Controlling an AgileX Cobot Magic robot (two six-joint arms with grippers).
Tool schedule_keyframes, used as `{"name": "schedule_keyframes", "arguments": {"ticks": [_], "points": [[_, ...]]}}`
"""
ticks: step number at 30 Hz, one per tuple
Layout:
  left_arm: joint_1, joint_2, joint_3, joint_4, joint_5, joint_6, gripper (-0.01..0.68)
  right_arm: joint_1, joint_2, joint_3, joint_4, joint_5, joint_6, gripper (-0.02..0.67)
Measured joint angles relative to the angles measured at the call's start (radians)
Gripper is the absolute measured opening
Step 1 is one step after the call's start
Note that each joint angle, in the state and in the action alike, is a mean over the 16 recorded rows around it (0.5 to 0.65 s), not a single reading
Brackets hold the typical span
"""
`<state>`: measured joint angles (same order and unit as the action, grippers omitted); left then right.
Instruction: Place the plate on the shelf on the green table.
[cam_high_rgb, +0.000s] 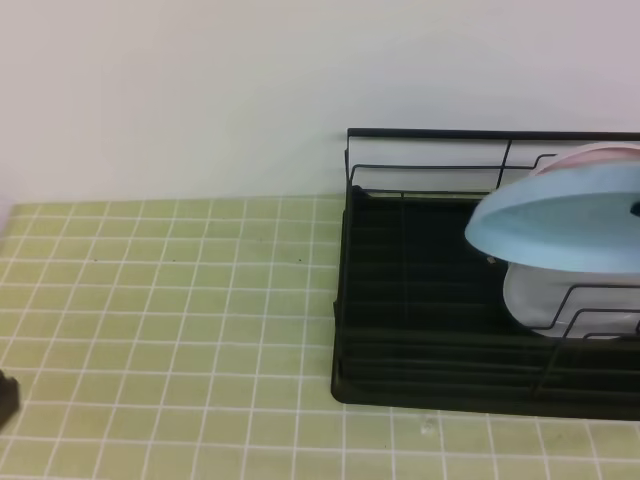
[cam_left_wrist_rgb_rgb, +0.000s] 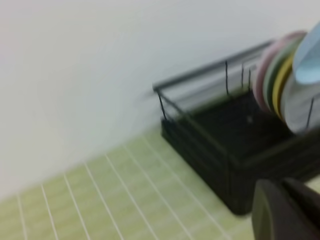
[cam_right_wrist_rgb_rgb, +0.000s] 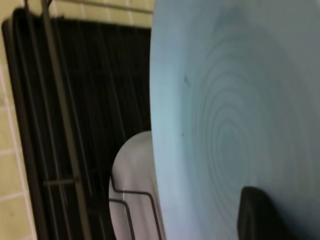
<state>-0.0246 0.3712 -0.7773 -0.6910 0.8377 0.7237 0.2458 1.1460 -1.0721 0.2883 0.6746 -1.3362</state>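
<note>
The light blue plate (cam_high_rgb: 560, 222) hangs tilted above the right half of the shelf (cam_high_rgb: 420, 300), a black wire rack standing on the green table (cam_high_rgb: 170, 310). In the right wrist view the plate (cam_right_wrist_rgb_rgb: 225, 115) fills most of the picture. My right gripper is shut on it, and one dark finger (cam_right_wrist_rgb_rgb: 260, 216) lies against its face. My left gripper (cam_left_wrist_rgb_rgb: 286, 210) is shut with nothing in it, low over the tiles left of the shelf (cam_left_wrist_rgb_rgb: 220, 140). It shows only as a dark tip (cam_high_rgb: 5, 398) at the left edge of the high view.
A white plate (cam_high_rgb: 545, 300) stands in the rack under the blue one. Pink (cam_left_wrist_rgb_rgb: 264, 75), green and yellow (cam_left_wrist_rgb_rgb: 280, 82) plates stand behind it. A white wall (cam_high_rgb: 200, 90) runs along the back. Bare tiles lie left of the rack.
</note>
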Motion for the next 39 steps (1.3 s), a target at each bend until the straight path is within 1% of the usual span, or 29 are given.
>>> {"name": "schedule_keyframes", "arguments": {"ticks": [6,12,21,26,39], "points": [[0.0,-0.02,0.117,0.016,0.006,-0.02,-0.001,-0.003,0.047,0.0,-0.102,0.001,0.023,-0.004],[0.0,-0.021,0.174,0.037,0.026,0.001,-0.001,-0.004,0.086,0.0,-0.198,0.003,0.077,-0.004],[0.0,-0.022,0.192,0.05,0.048,0.073,-0.001,-0.006,0.116,0.0,-0.319,0.012,0.185,-0.004],[0.0,-0.023,0.195,0.046,0.041,0.106,-0.001,-0.007,0.141,0.0,-0.363,0.012,0.222,-0.004],[0.0,-0.023,0.197,0.041,0.029,0.126,-0.001,-0.007,0.226,0.0,-0.456,-0.038,0.296,-0.004]]}}
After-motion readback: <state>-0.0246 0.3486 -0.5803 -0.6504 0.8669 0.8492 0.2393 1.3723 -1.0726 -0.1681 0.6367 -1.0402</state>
